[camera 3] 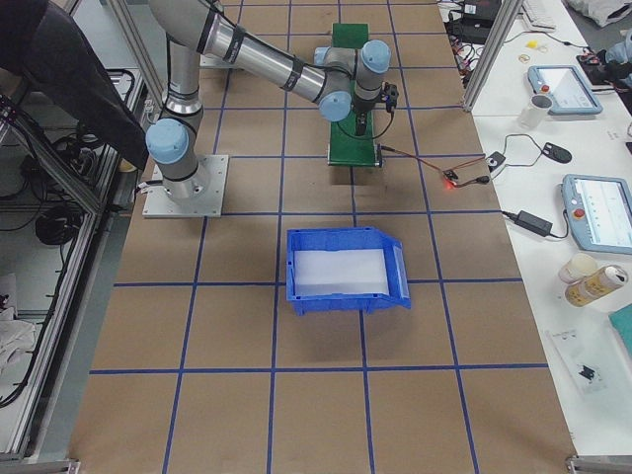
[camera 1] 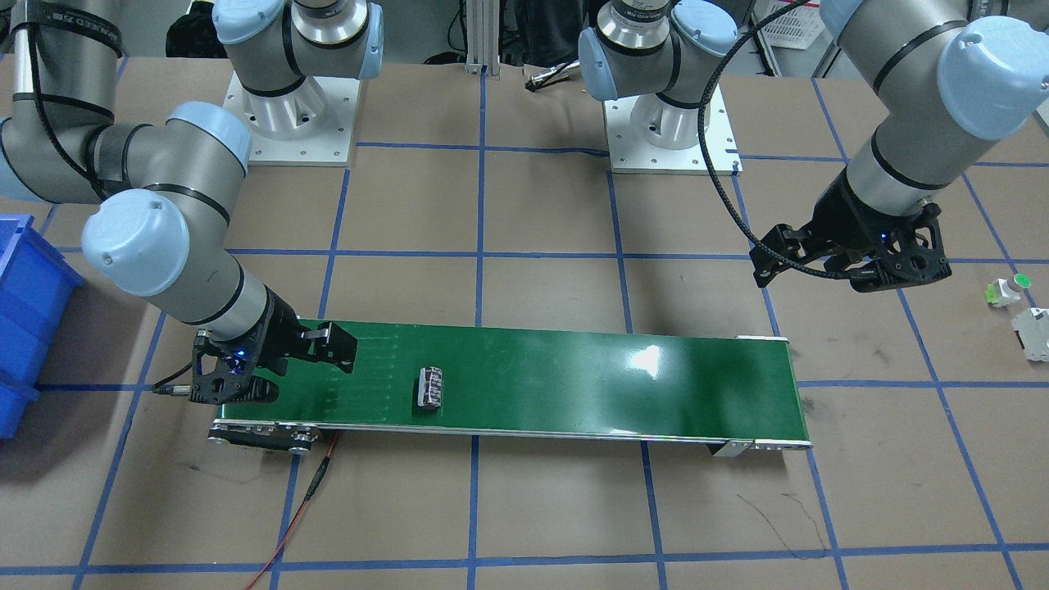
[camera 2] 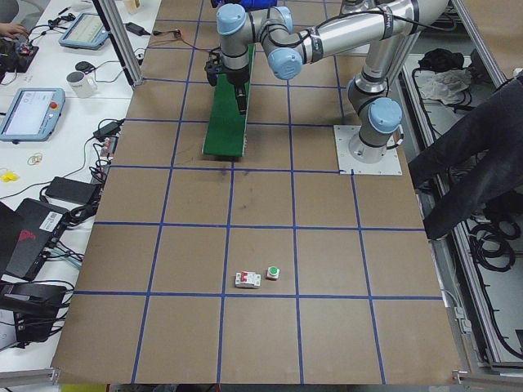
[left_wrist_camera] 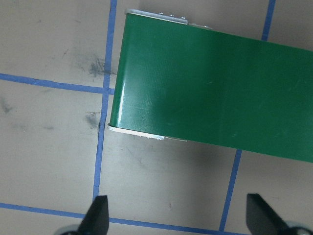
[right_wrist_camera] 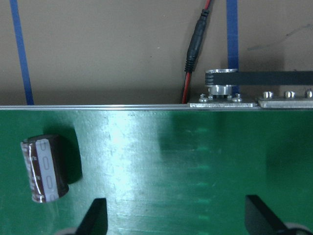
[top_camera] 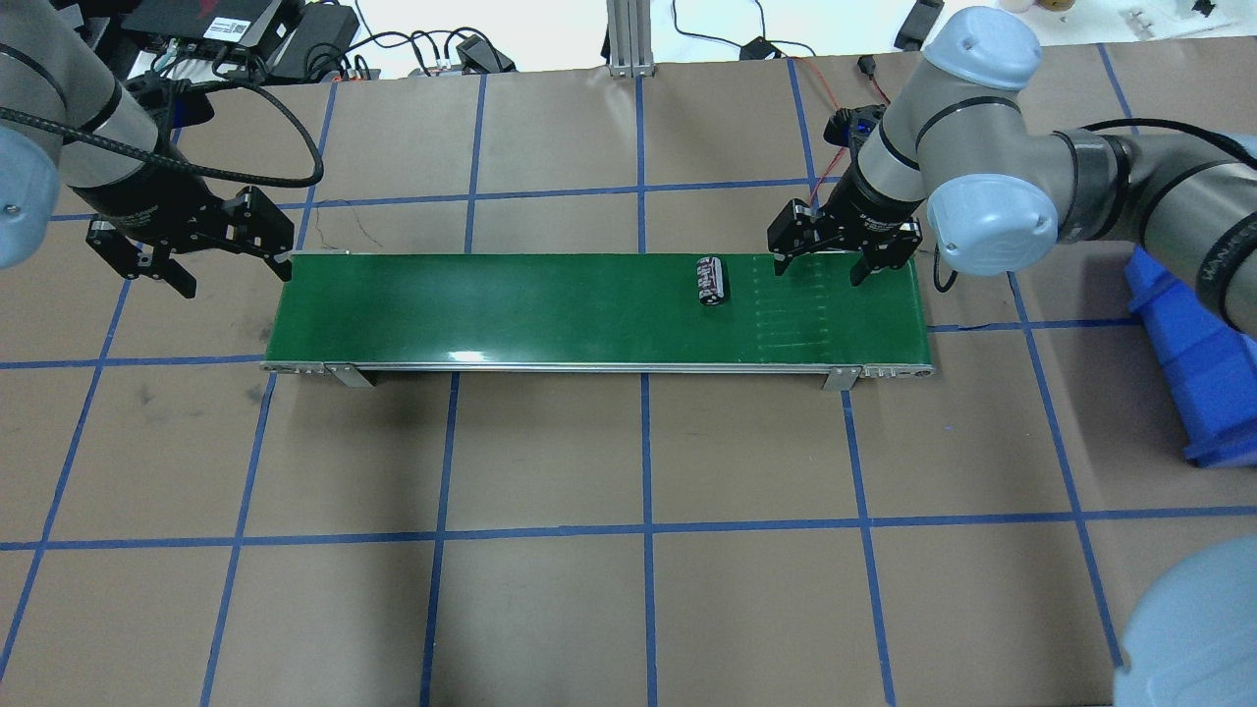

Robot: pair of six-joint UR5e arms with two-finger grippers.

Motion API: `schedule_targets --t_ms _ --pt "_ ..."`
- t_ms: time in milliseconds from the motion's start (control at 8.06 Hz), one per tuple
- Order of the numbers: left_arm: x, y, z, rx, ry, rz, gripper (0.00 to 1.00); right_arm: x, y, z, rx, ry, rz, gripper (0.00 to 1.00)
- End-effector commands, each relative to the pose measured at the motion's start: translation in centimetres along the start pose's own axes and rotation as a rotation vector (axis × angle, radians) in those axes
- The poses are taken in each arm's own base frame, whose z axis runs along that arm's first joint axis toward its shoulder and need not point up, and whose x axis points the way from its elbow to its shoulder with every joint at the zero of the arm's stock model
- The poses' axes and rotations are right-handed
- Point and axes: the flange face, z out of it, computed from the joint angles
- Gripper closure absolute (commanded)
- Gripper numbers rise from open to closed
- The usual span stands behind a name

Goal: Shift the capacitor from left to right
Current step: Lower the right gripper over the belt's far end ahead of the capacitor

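The capacitor (camera 1: 431,388) is a small black cylinder with pale markings, lying on its side on the green conveyor belt (camera 1: 574,385). In the overhead view the capacitor (top_camera: 711,280) lies towards the belt's (top_camera: 540,304) right end. My right gripper (top_camera: 823,263) is open and empty, low over the belt just right of the capacitor. In the right wrist view the capacitor (right_wrist_camera: 46,169) lies just outside the gripper's (right_wrist_camera: 176,218) left finger. My left gripper (top_camera: 234,267) is open and empty beside the belt's left end (left_wrist_camera: 195,83).
A blue bin (top_camera: 1198,363) stands on the table beyond the belt's right end. A white part with a green cap (camera 1: 1008,288) and a white-grey blocky part (camera 1: 1033,332) lie on the table on my left. A red cable (camera 1: 303,500) runs from the belt's motor end.
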Motion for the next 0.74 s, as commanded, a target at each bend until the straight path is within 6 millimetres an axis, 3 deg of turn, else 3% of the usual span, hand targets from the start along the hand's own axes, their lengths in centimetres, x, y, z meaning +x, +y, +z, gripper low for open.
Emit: schedule_targets --t_ms 0,620 --pt "0.01 0.01 -0.12 0.003 -0.003 -0.009 0.00 0.09 -0.35 0.00 0.027 0.018 -0.002 0.00" --pt "0.20 0.05 -0.03 0.001 0.007 0.002 0.00 0.33 -1.09 0.91 0.048 0.021 -0.007 0.01"
